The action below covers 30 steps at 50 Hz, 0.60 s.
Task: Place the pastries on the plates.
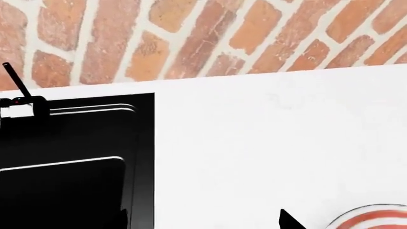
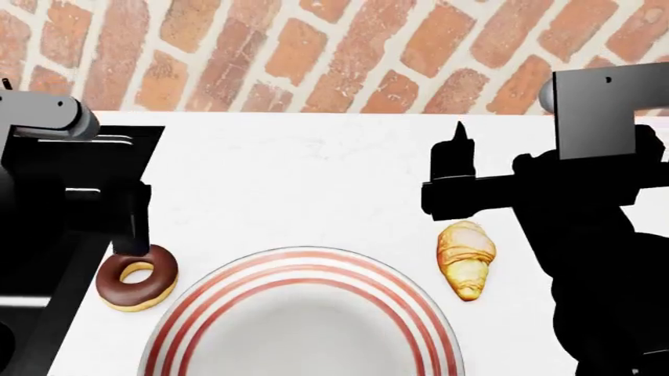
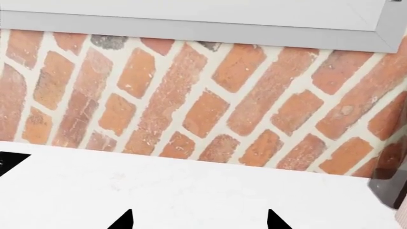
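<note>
the doughnut (image 2: 137,277) lies near the bench's (image 2: 313,180) left edge, just beside the red-striped plate (image 2: 303,313); the croissant (image 2: 466,258) lies off the plate's right side. neither pastry is on a plate. the left gripper (image 2: 131,223) hangs right over the doughnut, and i cannot tell whether it is open. the right gripper (image 3: 199,220) shows two spread tips, holding nothing, above the croissant. a skewed descent could shove the doughnut towards the dark sink (image 2: 74,196) at the left edge. the blue plate is out of view, and the red-striped plate is cut off at the near edge.
</note>
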Available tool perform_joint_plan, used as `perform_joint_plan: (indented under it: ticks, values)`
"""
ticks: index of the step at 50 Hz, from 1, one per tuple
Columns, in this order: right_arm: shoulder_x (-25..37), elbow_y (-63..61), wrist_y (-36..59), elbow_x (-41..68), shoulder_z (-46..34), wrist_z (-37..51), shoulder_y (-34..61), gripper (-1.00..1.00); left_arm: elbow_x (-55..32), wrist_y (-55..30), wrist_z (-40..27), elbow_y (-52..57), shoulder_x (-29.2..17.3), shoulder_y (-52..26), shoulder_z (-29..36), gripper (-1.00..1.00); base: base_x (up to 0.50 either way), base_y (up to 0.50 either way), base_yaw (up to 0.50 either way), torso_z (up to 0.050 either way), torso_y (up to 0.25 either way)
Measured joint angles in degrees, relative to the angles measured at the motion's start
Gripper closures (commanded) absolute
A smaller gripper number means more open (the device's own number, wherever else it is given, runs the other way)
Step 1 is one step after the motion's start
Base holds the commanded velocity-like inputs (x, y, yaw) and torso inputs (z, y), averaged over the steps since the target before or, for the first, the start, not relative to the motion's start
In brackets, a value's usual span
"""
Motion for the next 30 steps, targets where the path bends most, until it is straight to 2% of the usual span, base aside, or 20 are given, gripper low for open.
perform_joint_plan:
  ticks: [14,30]
  values:
    - [0.03,0.43,-0.25,0.34,-0.18,-0.04,-0.54,-1.0,-9.0,-4.38,-4.99,0.2,-3.36,0.41,-0.78,-1.0,0.0,0.0,0.0,0.0,0.0]
    - [0.22,0.59,-0.2,0.66,-0.25,0.14,-0.34,-1.0,-12.6,-2.11,-6.75,-1.93,-7.23,0.76,2.09,-1.0,0.0,0.0,0.0,0.0,0.0]
